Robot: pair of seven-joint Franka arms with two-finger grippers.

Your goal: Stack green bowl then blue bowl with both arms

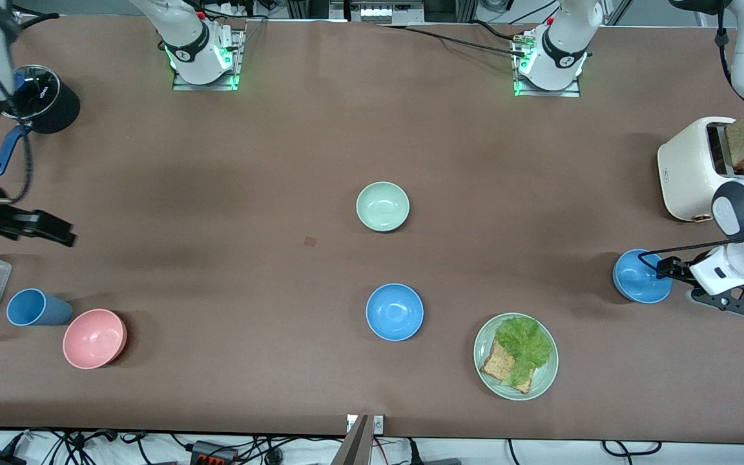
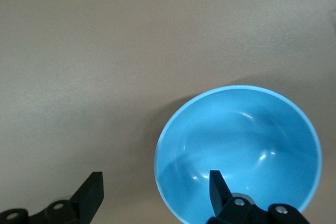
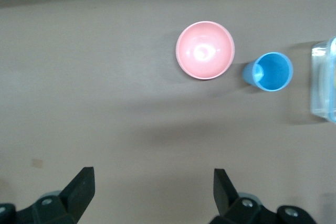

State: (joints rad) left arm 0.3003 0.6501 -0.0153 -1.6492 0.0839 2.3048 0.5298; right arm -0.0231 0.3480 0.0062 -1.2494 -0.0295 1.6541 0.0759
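The blue bowl [image 2: 239, 153] at the left arm's end of the surface [image 1: 230, 194] is the one about to be gripped. The left gripper [image 2: 152, 192] is at it with jaws wide apart: one finger is inside the bowl, the other is outside over the bare surface, so the rim wall is between them. They are not yet closed on it.

This bowl looks light, stiff and glossy, probably plastic or melamine, so I judge it slippery. The thin rim wall is the only good place to take hold, with one finger in and one out. A weak pinch may let it tilt or slide.

The green bowl [image 1: 382, 206] stands near the middle of the surface, upright and empty. A second blue bowl [image 1: 394, 311] stands nearer to the front camera than the green one, well apart from it.

The right gripper [image 1: 55, 229] hangs over the right arm's end of the surface, jaws open and empty; this arm is moving. Below it are a pink bowl [image 3: 205, 50] and a blue cup [image 3: 272, 71], just beside each other. Near the left arm stand a toaster [image 1: 692, 171] and a green plate [image 1: 545, 378] with lettuce and bread.
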